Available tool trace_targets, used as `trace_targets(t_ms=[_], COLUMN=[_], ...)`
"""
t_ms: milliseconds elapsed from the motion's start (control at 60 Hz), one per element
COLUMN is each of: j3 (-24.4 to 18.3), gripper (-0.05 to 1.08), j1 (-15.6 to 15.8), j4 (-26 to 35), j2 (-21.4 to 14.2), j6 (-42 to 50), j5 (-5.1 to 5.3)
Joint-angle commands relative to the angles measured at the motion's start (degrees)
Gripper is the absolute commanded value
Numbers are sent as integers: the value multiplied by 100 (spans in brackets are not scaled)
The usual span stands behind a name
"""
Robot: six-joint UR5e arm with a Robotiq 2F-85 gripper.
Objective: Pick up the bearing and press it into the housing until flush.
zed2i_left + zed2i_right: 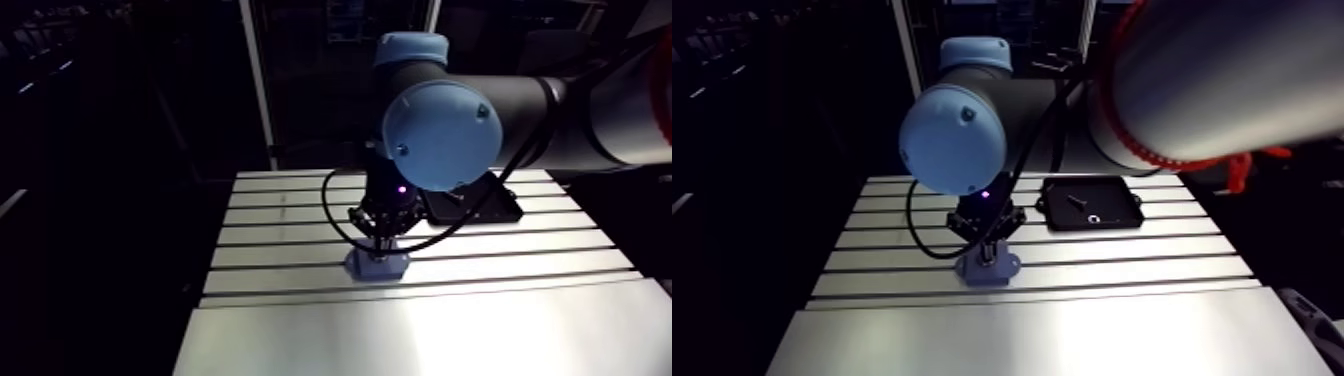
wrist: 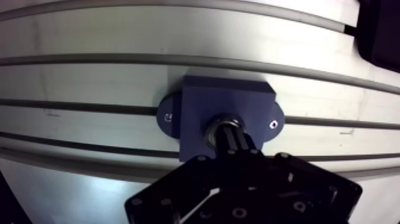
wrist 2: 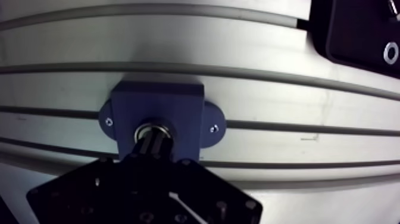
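- One blue housing [image 2: 226,98] stood on the table [image 2: 89,77], with one bearing [image 2: 223,120] in its bore.
- One claw [image 2: 229,134] was clenched, its tips on the bearing, partly hiding it.
- One black tray [image 1: 1117,205] lay apart.

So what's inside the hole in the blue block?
A shiny metal ring sits in the hole of the blue block. The gripper covers its middle, so how deep it sits is hidden.
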Motion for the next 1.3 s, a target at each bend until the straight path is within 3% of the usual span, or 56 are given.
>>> trace_targets(t_ms=[17, 1300], j3=[0, 26], gripper=[108, 108], j1=[-9, -18], j4=[-1, -27], j2=[4, -4], j6=[-1, -2], j5=[0, -9])
